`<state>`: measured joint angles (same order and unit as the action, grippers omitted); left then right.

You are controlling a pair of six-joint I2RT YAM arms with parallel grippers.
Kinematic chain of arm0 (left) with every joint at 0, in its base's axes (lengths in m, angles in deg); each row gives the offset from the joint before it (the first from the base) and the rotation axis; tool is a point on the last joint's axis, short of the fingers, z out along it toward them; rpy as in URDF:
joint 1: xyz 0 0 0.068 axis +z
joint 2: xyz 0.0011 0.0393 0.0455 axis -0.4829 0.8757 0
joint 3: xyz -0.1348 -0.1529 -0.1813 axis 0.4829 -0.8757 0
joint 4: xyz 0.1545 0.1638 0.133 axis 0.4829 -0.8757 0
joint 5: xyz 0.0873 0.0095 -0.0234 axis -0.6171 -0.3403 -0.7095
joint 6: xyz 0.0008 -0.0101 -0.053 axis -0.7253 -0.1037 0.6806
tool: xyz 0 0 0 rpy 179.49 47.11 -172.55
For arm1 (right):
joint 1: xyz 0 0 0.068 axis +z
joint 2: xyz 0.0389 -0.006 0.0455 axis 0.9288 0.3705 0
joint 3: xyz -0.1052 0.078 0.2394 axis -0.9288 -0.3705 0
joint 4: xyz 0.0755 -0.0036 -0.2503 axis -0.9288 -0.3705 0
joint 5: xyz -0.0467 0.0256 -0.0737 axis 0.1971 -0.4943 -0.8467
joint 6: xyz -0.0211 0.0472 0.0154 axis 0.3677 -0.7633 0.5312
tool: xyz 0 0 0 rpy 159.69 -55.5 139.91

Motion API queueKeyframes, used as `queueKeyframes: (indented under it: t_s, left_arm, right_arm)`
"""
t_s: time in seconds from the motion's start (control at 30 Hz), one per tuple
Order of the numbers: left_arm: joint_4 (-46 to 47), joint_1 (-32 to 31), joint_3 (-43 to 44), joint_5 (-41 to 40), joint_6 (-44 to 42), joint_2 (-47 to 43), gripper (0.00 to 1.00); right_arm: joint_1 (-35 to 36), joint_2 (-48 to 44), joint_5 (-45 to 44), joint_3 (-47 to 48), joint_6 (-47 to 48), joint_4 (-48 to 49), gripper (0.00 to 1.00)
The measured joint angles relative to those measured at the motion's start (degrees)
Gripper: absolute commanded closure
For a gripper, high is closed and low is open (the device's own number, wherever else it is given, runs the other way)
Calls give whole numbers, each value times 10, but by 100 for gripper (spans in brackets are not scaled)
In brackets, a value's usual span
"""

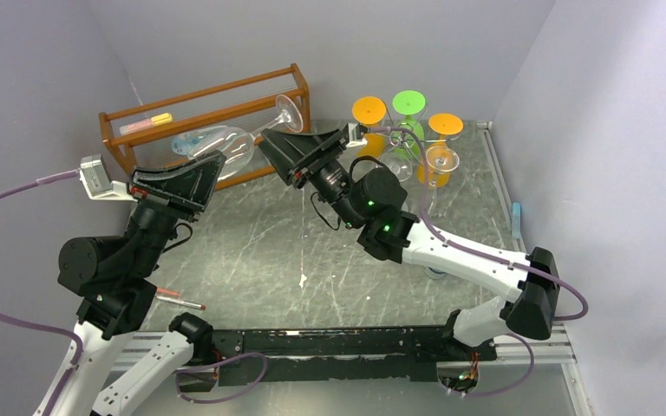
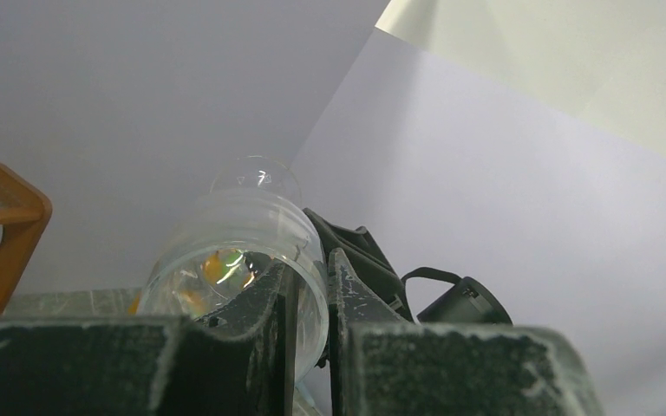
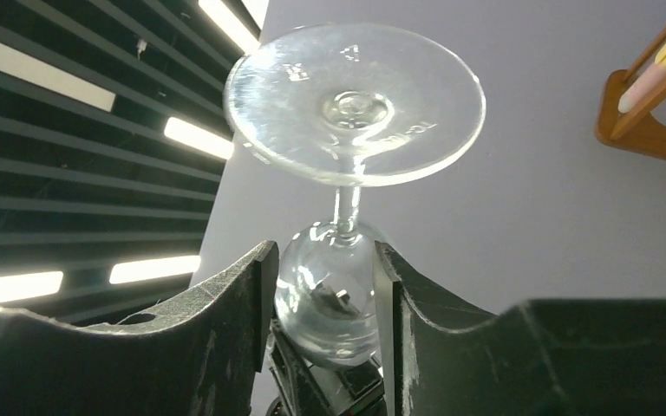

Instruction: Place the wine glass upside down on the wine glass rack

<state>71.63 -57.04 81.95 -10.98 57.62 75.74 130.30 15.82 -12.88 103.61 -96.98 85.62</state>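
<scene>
Clear glass, the wine glass [image 1: 230,146] hangs tilted in the air above the bench [image 1: 251,260]. Its bowl is toward the left arm and its foot toward the back wall, just in front of the wooden shelf [image 1: 199,104]. The left claw [image 2: 312,299] is nearly closed, pinching the bowl's rim wall between its 2 fingers. The right claw [image 3: 324,253] stands partly open around the bowl's narrow end by the stem. Its 2 fingers lie close against the glass on each side, though a firm hold cannot be told. The chrome wine glass rack [image 1: 403,139] stands well apart at the back right, carrying upside-down glasses [image 1: 368,111] with orange and green feet.
</scene>
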Motion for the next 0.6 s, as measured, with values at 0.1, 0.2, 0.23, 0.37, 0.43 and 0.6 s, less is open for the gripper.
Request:
queueKeyframes:
  t_s: [0.1,0.2,0.23,0.37,0.43,0.6]
  left_arm:
    - [3,0,0,4,0,0,95]
    - [5,0,0,7,2,0,95]
    - [5,0,0,7,2,0,95]
    - [6,0,-1,13,3,0,95]
    - [6,0,-2,16,4,0,95]
    - [8,0,-9,20,9,-4,95]
  right_arm:
    - [0,10,-1,6,0,0,53]
    - [0,18,-3,7,0,0,54]
    - [0,20,-5,7,0,0,55]
    - [0,26,-12,12,4,0,57]
    - [0,27,-14,18,6,0,60]
    - [0,33,-17,39,11,0,70]
